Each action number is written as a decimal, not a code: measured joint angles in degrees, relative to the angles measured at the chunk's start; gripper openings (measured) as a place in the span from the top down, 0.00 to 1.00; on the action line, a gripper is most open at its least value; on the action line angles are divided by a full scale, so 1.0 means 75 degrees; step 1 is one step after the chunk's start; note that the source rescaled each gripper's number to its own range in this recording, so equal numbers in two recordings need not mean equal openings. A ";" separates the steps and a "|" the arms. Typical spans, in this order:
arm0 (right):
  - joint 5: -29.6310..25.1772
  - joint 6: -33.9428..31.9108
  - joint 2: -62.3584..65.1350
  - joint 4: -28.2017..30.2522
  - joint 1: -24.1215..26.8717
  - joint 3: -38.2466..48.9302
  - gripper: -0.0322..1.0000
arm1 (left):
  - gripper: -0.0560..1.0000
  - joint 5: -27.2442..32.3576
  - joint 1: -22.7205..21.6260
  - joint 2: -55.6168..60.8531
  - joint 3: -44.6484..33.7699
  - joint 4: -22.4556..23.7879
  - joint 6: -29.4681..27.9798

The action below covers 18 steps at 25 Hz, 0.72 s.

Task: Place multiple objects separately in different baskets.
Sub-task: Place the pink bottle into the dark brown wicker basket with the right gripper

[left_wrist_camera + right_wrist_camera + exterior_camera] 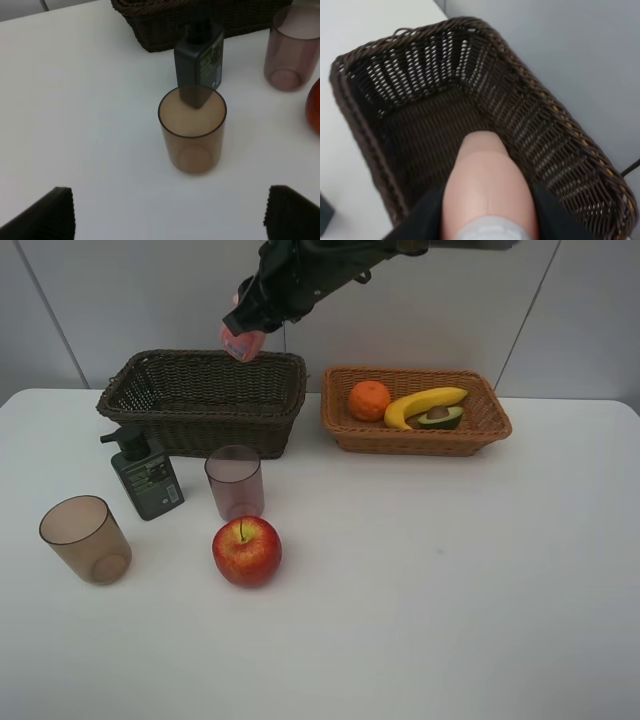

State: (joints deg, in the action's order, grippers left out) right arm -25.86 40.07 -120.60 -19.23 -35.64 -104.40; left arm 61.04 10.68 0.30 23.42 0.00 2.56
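On the left side we saw the left claw only in its wrist view; its two dark fingertips stood wide apart and held nothing, above the white table; just before it stood the first brownish cup, upright and empty. To the right of this cup stood the dark green pump bottle, upright, near the front wall of the dark brown basket; we saw nothing lying in this basket. Next came the second brownish cup, also upright, and in front of it, near but apart, the red apple with its stem up. The right claw reached across from above and was closed on the small pink bottle; the bottle hung over the inside of the dark basket, near its far rim, and did not touch it. On the right stood the light orange-tan basket; inside it were the orange, then the yellow banana, and the halved avocado lying against the banana.
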 joint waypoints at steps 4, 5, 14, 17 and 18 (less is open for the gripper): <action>0.0760 0.0000 -0.0431 -0.0223 0.0000 0.0000 0.96 | 0.00 0.0000 0.0000 0.0000 0.0000 0.0000 0.0000; 0.0953 0.0000 -0.0516 -0.0262 0.0000 0.0000 0.96 | 0.00 0.0000 0.0000 0.0000 0.0000 0.0000 0.0000; 0.1851 0.0000 -0.1161 -0.0314 0.0000 0.0000 0.96 | 0.00 0.0000 0.0000 0.0000 0.0000 0.0000 0.0000; 0.1875 0.0000 -0.1280 -0.0317 0.0000 0.0000 0.96 | 0.00 0.0000 0.0000 0.0000 0.0000 0.0000 0.0000; 0.1875 0.0000 -0.1301 -0.0317 0.0000 0.0000 0.96 | 0.00 0.0000 0.0000 0.0000 0.0000 0.0000 0.0000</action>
State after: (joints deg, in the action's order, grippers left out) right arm -11.80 40.07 -130.36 -21.61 -35.64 -104.40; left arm 61.04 10.68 0.30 23.42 0.00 2.56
